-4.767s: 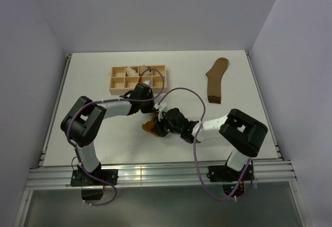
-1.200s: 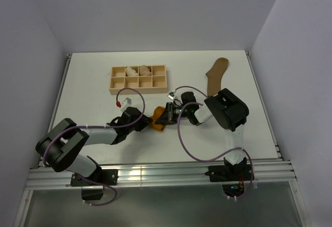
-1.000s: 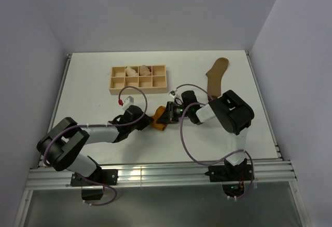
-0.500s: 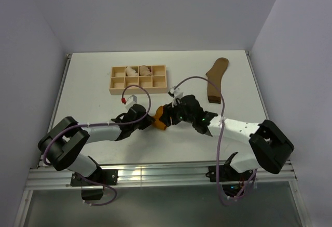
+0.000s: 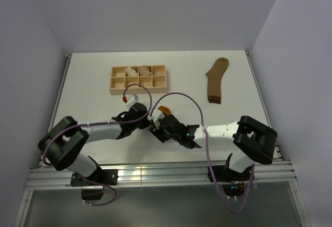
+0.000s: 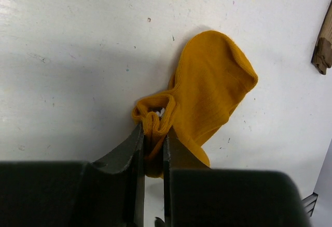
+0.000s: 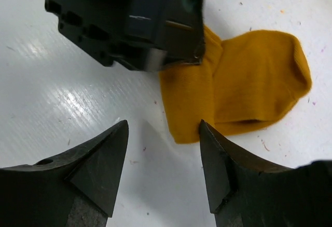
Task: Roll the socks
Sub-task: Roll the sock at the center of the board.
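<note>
Left hand (image 6: 153, 133) clamped on mustard sock (image 6: 207, 92) at its bunched end, body running away ahead. Right hand (image 7: 163, 125) open, with the sock just beyond its fingertips.

No writing, number, brand or sign can be read in any of the views. A small white camera housing with a red plug (image 5: 127, 98) sits just above the wrist end of the left arm (image 5: 101, 130), but it is too small to show any lettering.
</note>
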`<action>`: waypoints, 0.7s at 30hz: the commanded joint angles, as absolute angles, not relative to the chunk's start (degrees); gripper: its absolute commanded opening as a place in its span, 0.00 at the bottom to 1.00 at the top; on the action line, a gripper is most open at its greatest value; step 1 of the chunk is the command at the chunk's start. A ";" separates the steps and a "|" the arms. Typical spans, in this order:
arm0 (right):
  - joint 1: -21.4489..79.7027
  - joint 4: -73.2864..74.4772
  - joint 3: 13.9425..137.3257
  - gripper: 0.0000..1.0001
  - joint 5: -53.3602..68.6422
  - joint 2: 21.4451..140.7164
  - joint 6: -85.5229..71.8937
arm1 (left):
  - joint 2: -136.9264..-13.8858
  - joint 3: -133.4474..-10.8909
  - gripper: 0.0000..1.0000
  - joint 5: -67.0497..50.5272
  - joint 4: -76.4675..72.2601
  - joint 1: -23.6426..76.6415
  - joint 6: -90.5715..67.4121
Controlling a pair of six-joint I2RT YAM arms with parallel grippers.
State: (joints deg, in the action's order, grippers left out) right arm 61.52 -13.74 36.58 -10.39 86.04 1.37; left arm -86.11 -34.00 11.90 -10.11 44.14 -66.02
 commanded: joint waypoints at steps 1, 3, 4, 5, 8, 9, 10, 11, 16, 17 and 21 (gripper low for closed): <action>63.89 -16.61 40.42 0.63 -18.53 88.76 5.89 | -87.19 -35.33 0.00 11.69 -7.21 44.65 -64.34; 64.86 -17.22 41.39 0.61 -20.29 91.05 6.94 | -87.27 -35.59 0.00 11.60 -6.86 44.74 -64.25; 65.21 -17.31 41.74 0.60 -20.74 92.19 7.29 | -87.19 -35.60 0.00 11.51 -6.86 44.82 -64.25; 65.65 -17.40 42.36 0.59 -21.26 92.72 7.56 | -87.19 -35.42 0.00 11.43 -6.94 44.82 -64.25; 66.00 -17.67 43.15 0.56 -24.42 94.91 8.44 | -87.45 -35.59 0.00 10.81 -7.21 44.82 -64.16; 66.27 -17.93 43.15 0.56 -24.78 95.36 9.05 | -87.63 -35.68 0.00 10.72 -7.21 44.82 -64.16; 66.44 -18.10 43.24 0.55 -25.57 95.80 9.23 | -87.71 -35.77 0.00 10.64 -7.21 44.74 -64.16; 66.53 -18.28 43.16 0.55 -26.36 96.06 9.32 | -87.80 -35.77 0.00 10.55 -7.12 44.74 -64.07; 67.50 -21.79 40.35 0.58 -27.25 92.66 9.14 | -87.89 -35.95 0.00 10.63 -6.51 44.82 -63.99; 67.50 -22.32 39.73 0.59 -26.99 91.68 8.88 | -87.89 -36.03 0.00 10.72 -6.42 44.74 -63.98; 67.50 -23.55 38.06 0.66 -25.32 88.07 8.96 | -87.71 -36.04 0.01 10.90 -6.33 44.74 -63.90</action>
State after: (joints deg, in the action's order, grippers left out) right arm 66.57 -18.41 38.59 -25.69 92.40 7.16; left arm -86.52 -34.81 11.60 -8.84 43.88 -65.39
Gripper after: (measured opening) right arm 0.647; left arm 0.159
